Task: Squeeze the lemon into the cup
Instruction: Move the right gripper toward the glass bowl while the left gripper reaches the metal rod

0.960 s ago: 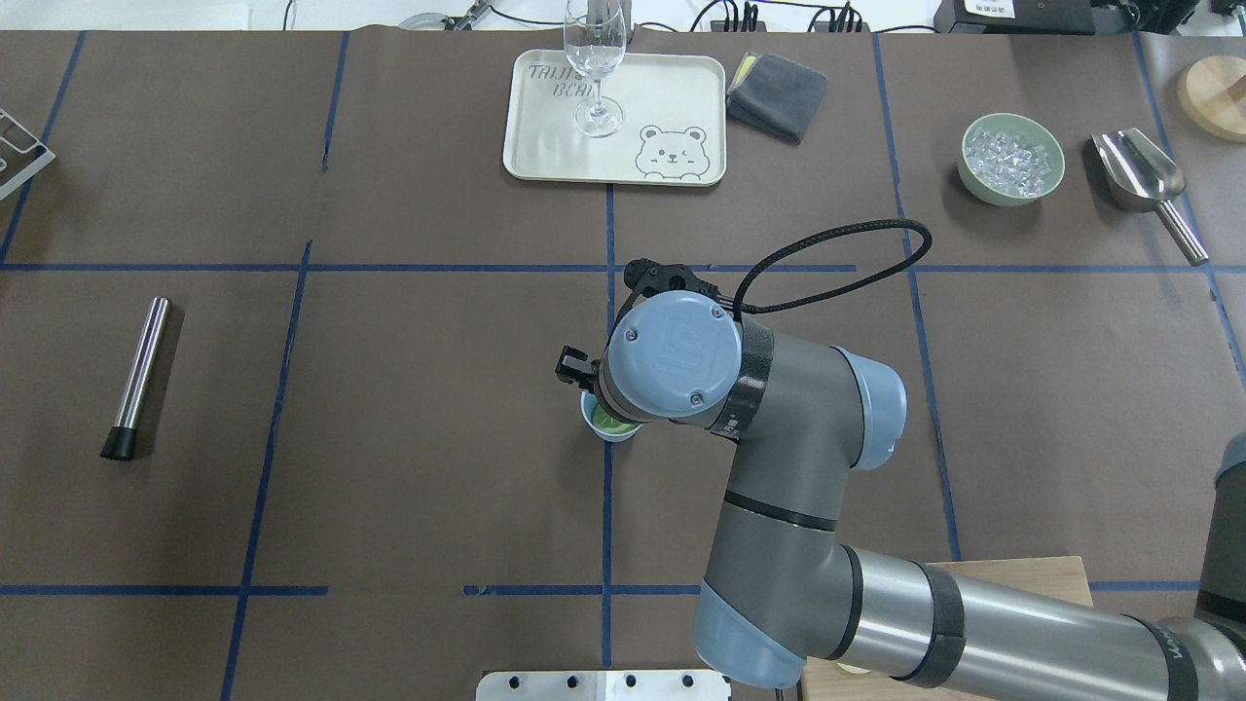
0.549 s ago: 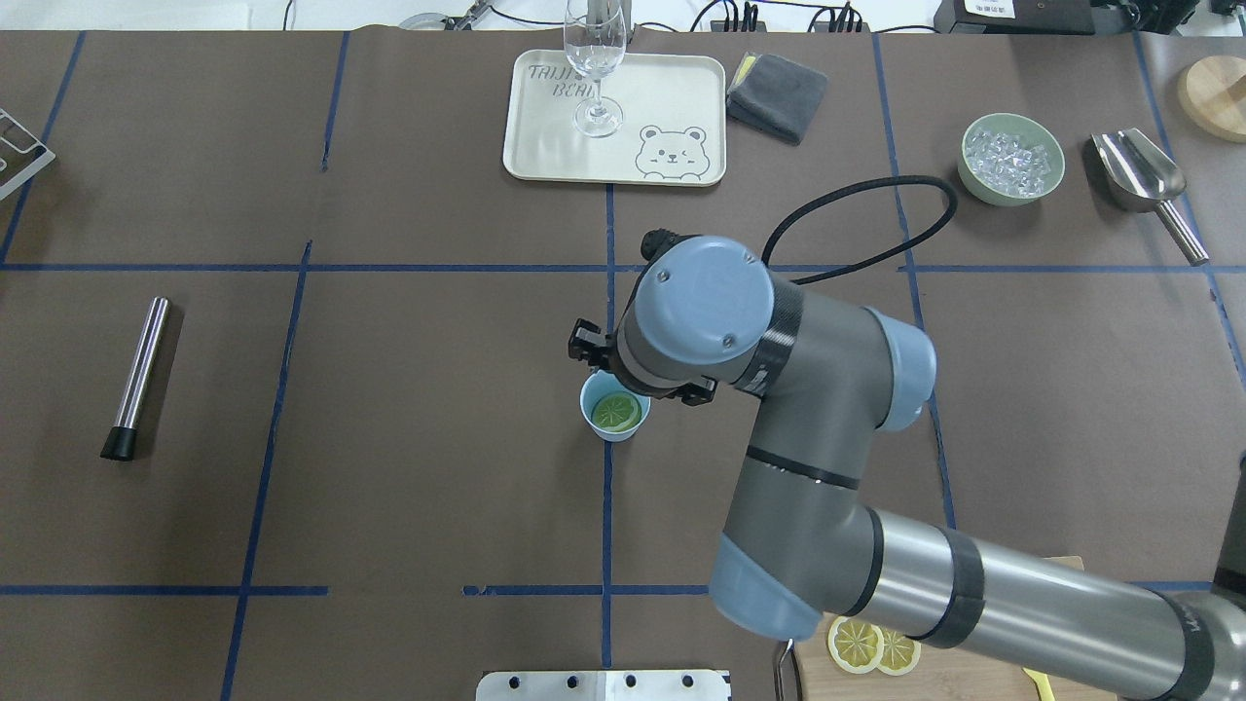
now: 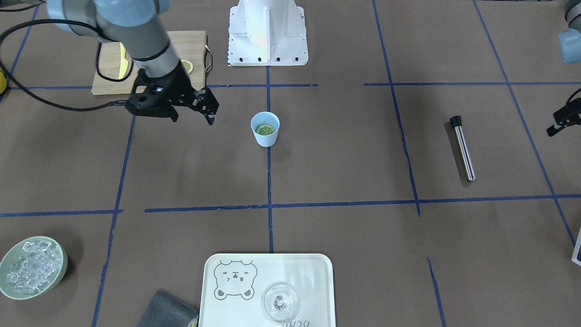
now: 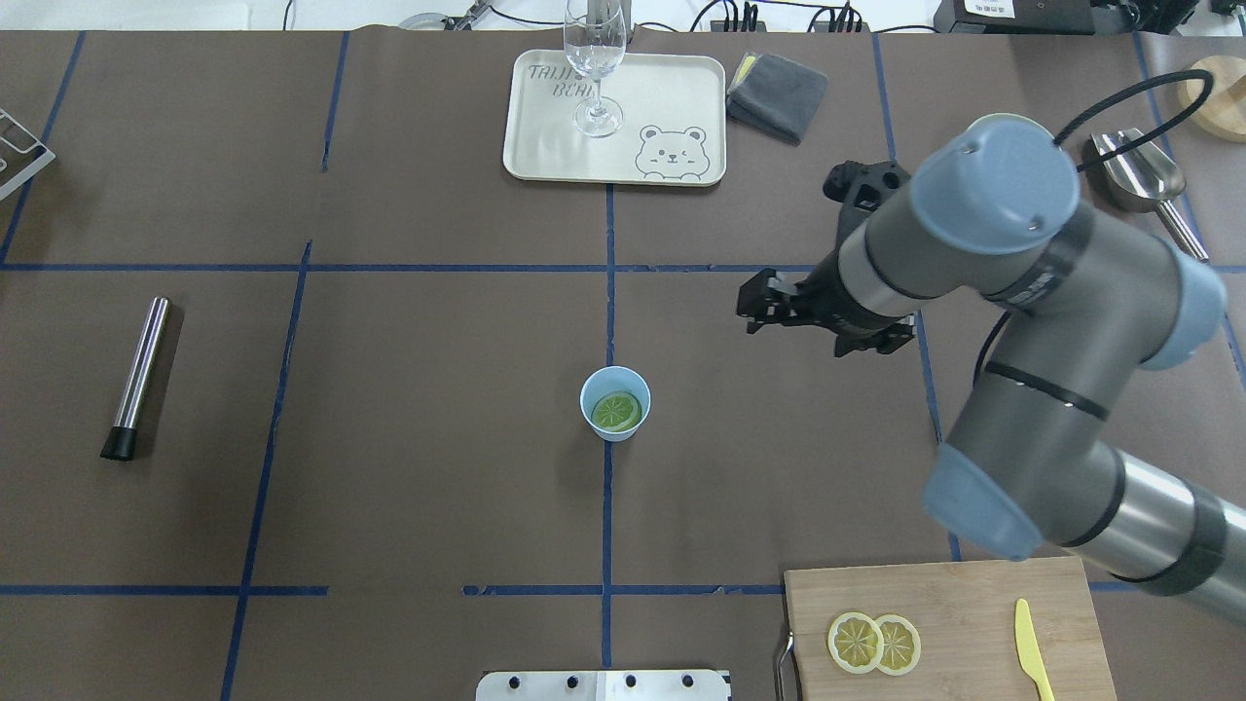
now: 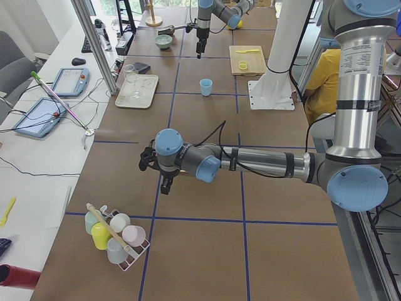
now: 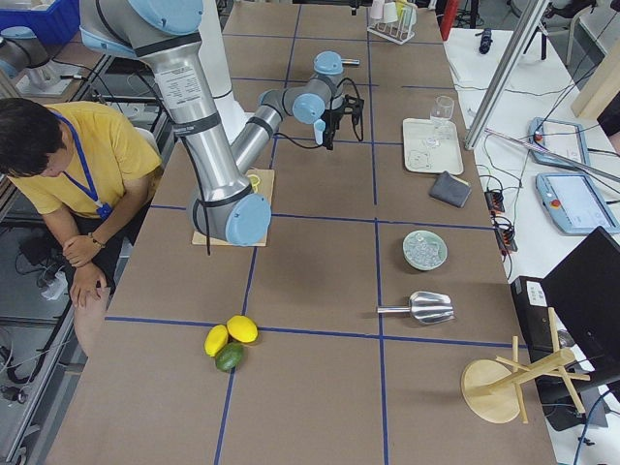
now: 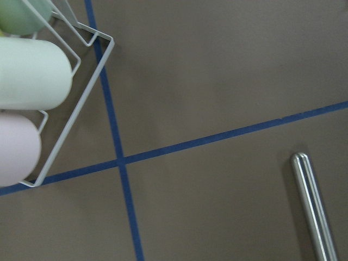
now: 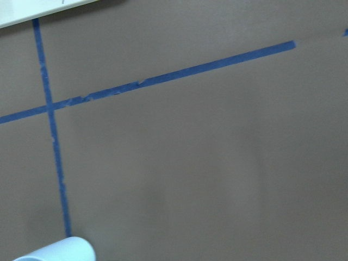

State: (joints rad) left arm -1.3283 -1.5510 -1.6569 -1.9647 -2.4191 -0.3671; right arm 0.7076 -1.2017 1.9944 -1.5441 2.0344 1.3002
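Front view: cup (image 3: pixel 265 140) upright at frame ctr, lime (image 3: pixel 265 129) inside it. R gripper (image 3: pixel 193 119) left of cup, well apart, jaws spread wide, empty. L gripper (image 3: pixel 560 122) at right edge; jaws spread wide. Overhead: R gripper upper right of cup.

Bright, even overhead light; soft shadows beside the cup (image 4: pixel 614 403); both wrist views look slightly soft.

The only words are on the pale tray (image 4: pixel 681 97), which sits on the counter well past the right tool (image 4: pixel 748 310), to its left. The letters look like "TAIJ" and, under them, "BCHI". The glass (image 4: pixel 594 58) hides the rest.
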